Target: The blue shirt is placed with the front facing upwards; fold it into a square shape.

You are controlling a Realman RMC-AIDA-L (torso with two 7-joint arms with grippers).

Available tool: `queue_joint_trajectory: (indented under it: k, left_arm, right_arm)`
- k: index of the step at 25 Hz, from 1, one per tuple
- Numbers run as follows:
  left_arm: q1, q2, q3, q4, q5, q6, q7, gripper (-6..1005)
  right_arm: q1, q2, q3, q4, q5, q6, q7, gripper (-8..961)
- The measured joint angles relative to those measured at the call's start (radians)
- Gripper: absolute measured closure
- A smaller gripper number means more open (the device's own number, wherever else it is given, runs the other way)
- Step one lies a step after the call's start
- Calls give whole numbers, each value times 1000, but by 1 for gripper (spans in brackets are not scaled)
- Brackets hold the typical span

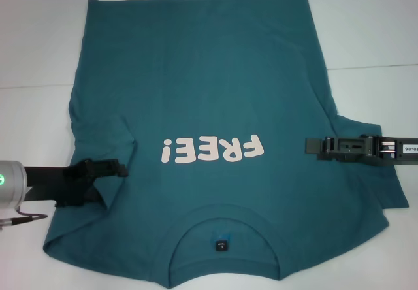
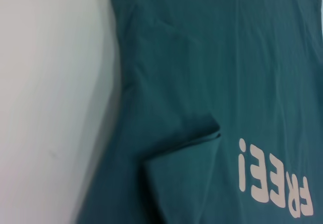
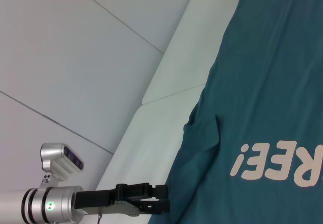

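Observation:
The blue shirt point(image 1: 215, 87) lies front up on the white table point(image 1: 366, 22), with its collar and dark label point(image 1: 222, 244) nearest me. The pale "FREE!" print point(image 1: 212, 149) reads upside down. The shirt's left sleeve point(image 1: 108, 143) is folded inward over the body; the fold also shows in the left wrist view point(image 2: 186, 158). My left gripper point(image 1: 121, 168) is low at that folded sleeve, and it shows at the shirt's edge in the right wrist view point(image 3: 164, 204). My right gripper point(image 1: 308, 147) hovers over the shirt's right side, above the spread right sleeve point(image 1: 385, 185).
Bare white table surrounds the shirt on the left point(image 2: 45, 108), at the far side and on the right. A seam in the tabletop point(image 1: 379, 66) runs off to the right. The shirt's collar edge is close to the near edge of the head view.

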Motion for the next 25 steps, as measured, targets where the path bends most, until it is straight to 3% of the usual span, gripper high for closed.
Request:
queue_joint_trajectory:
  k: [7,13,19,25]
  left_arm:
    - [-19,-24,0,7,-40,27,67,125]
    - [-28,-38,0,18,-116,203,243,125]
    - [44,-31,-63,62,-129,232,240,125]
    - [113,-36,-178,126,-152,381,378,125]
  right_arm:
    - [-2,0,0,0,4,-5,-3,86]
    - [-3,0,0,0,4,-6,-4,86]
    - [-4,-1,0,0,1,-7,-5,85]
    - [-24,-40,2,-12,-2,-31,-5,85]
